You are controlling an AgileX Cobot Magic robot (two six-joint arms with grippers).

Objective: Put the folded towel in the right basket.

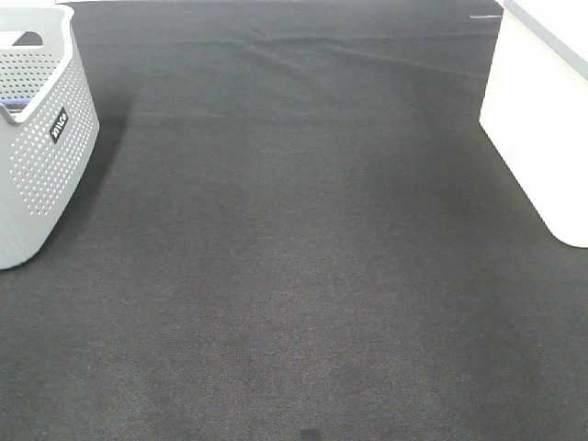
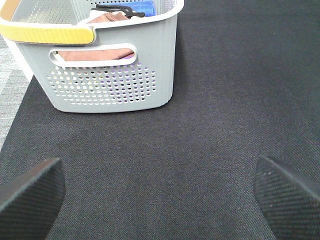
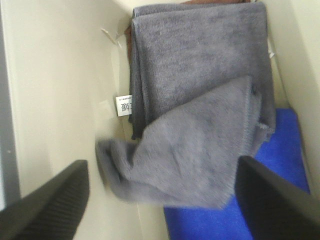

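Note:
The folded grey towel point(image 3: 200, 115) lies inside the white right basket point(image 3: 60, 75), partly unfolded, on top of a blue towel point(image 3: 280, 200) and a brown one point(image 3: 127, 37). My right gripper point(image 3: 160, 200) is open above it, its fingers spread to either side and not holding it. The towel's near edge is blurred. In the high view the right basket point(image 1: 542, 119) stands at the right edge and neither gripper shows. My left gripper point(image 2: 160, 195) is open and empty over the black cloth.
A grey perforated basket point(image 1: 41, 165) stands at the left edge. In the left wrist view it point(image 2: 115, 65) has a yellow handle point(image 2: 50, 34) and holds a brownish towel point(image 2: 100, 52) and a blue one point(image 2: 140, 6). Black cloth point(image 1: 294, 257) covers the table.

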